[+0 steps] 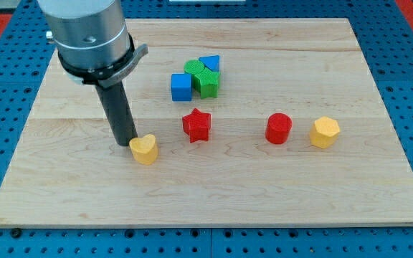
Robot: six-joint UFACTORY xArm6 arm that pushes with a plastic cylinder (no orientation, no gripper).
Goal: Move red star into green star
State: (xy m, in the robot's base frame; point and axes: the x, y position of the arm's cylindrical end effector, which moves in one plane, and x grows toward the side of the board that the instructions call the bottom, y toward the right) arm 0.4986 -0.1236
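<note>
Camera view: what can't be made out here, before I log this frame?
- My tip: whether it touches the yellow heart is unclear.
- Green cluster: the nearer block, the star, hides part of the round one.
- Arm: cut off by the view's top.

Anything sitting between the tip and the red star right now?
Yes, in the camera view: the yellow heart-shaped block lies right beside my tip, on the side toward the red star. Beyond the heart, the board is bare up to the star.
</note>
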